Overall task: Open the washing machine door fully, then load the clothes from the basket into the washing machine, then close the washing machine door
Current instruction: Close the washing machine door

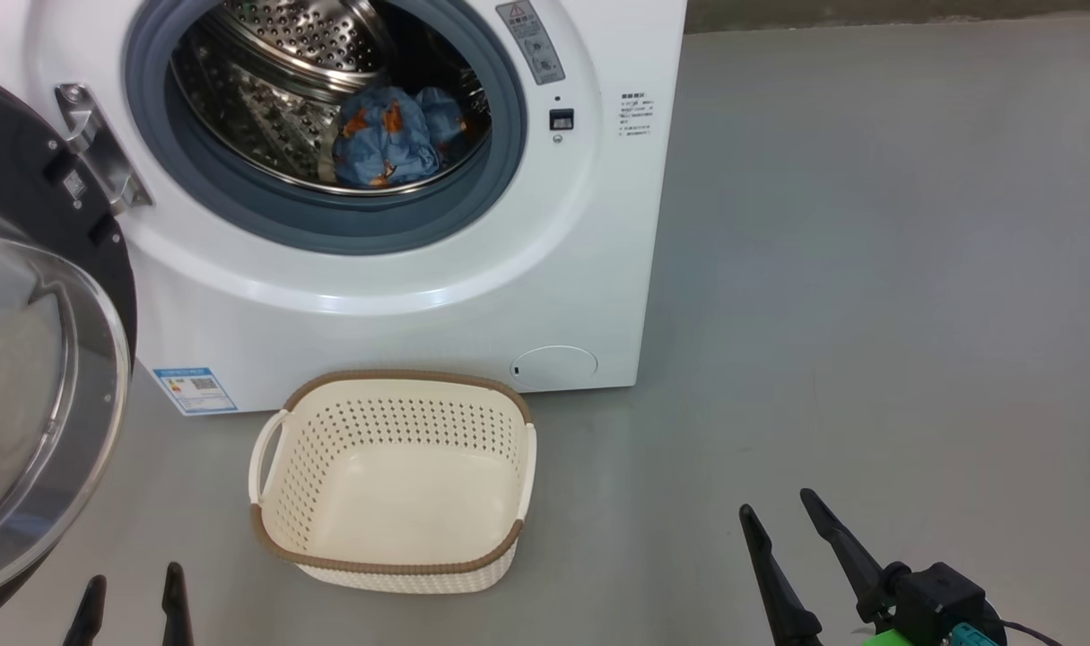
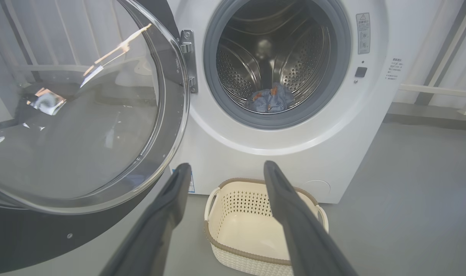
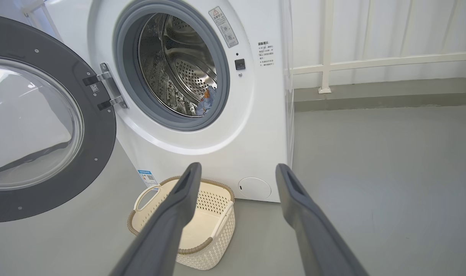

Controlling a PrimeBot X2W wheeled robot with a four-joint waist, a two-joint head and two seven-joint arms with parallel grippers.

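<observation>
The white washing machine (image 1: 401,305) stands with its door (image 1: 33,359) swung wide to the left on its hinge. Light-blue clothes (image 1: 388,139) with orange bears lie in the steel drum, also seen as clothes (image 2: 269,100) and clothes (image 3: 206,102). The cream basket (image 1: 392,563) sits on the floor before the machine with nothing inside it; basket (image 2: 221,245), basket (image 3: 217,253). My left gripper (image 1: 132,588) is open at the lower left, near the door (image 2: 83,115). My right gripper (image 1: 782,511) is open at the lower right, clear of the basket.
Grey floor (image 1: 867,269) stretches open to the right of the machine. A white railing (image 3: 371,61) and a low kerb run along the back wall. The open door (image 3: 37,122) takes up the space on the left.
</observation>
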